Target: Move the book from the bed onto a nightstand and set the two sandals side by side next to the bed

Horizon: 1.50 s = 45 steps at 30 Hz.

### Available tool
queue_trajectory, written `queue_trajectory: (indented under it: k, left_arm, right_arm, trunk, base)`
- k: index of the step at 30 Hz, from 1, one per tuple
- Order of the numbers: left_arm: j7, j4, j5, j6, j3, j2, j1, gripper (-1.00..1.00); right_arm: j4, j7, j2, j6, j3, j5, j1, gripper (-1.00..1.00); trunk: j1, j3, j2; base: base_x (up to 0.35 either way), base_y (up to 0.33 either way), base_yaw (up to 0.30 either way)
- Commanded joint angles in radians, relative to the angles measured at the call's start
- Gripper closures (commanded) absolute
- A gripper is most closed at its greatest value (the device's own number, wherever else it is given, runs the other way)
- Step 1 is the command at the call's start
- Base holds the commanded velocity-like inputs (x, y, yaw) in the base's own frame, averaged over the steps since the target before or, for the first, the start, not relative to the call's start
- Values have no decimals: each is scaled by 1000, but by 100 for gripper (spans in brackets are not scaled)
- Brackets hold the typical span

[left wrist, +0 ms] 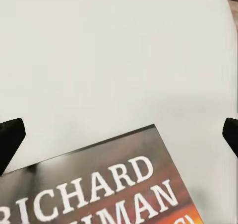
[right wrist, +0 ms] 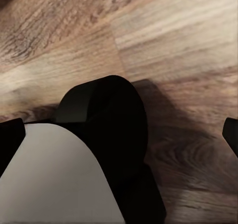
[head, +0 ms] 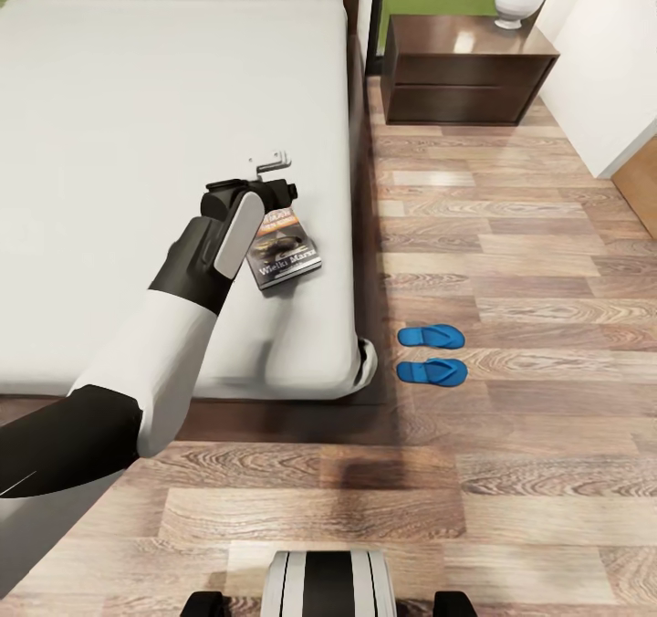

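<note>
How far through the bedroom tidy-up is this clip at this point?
Looks done: the two sandals lie side by side on the floor next to the bed. In hand: the left gripper is open over the book, which lies on the mattress, not gripped. Left: lifting the book and setting it on the nightstand.

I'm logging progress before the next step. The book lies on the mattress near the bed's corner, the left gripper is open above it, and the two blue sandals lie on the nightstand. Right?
One thing is off: the sandals lie on the wood floor beside the bed, not on the nightstand, as the head view shows. The book on the mattress and the open left gripper above it are correct.
</note>
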Motion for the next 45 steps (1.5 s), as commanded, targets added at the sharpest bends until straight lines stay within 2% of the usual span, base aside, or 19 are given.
queue_trajectory:
  k: [1,8,16,17,18,21,24,27,31,37,45]
  left_arm:
    - [10,-2,11,7,-2,1,-1,-100]
    - [10,-25,12,32,-1,1,-1,-100]
    - [8,-14,18,38,1,1,-1,-100]
    - [8,1,19,39,1,1,-1,-100]
    - [7,63,22,44,3,2,-1,-100]
    - [5,128,39,47,43,3,-1,-100]
    - [4,144,50,51,75,4,-1,-100]
    - [4,148,53,53,87,4,-1,-100]
    - [5,136,54,54,91,4,-1,-100]
    - [6,41,54,54,89,4,0,-100]
    - [8,-14,54,54,88,3,1,-100]
  right_arm:
    - [1,2,-1,-4,9,-7,0,-100]
    - [1,2,-1,-4,9,-7,0,-100]
    - [1,3,-1,-4,9,-7,0,-100]
    - [1,3,-1,-4,9,-7,0,-100]
    - [1,4,-2,-4,9,-7,0,-100]
    - [1,5,-2,-4,9,-7,0,-100]
    - [1,4,-2,-4,9,-7,0,-100]
    - [1,4,-2,-4,9,-7,0,-100]
    - [1,4,-2,-4,9,-7,0,-100]
    - [1,3,-2,-4,9,-7,0,-100]
    - [1,5,-2,-4,9,-7,0,-100]
  trunk:
    - [-4,3,7]
    - [-31,25,56]
    - [-62,50,112]
    - [-65,53,119]
    - [-69,56,126]
    - [-81,65,147]
    - [-92,75,168]
    - [-100,81,182]
    - [-100,81,182]
    - [-100,81,182]
    - [-100,81,182]
  base:
    - [0,0,0]
    - [0,0,0]
    - [0,0,0]
    - [0,0,0]
    - [0,0,0]
    - [0,0,0]
    - [0,0,0]
    - [0,0,0]
    - [0,0,0]
    - [0,0,0]
    - [0,0,0]
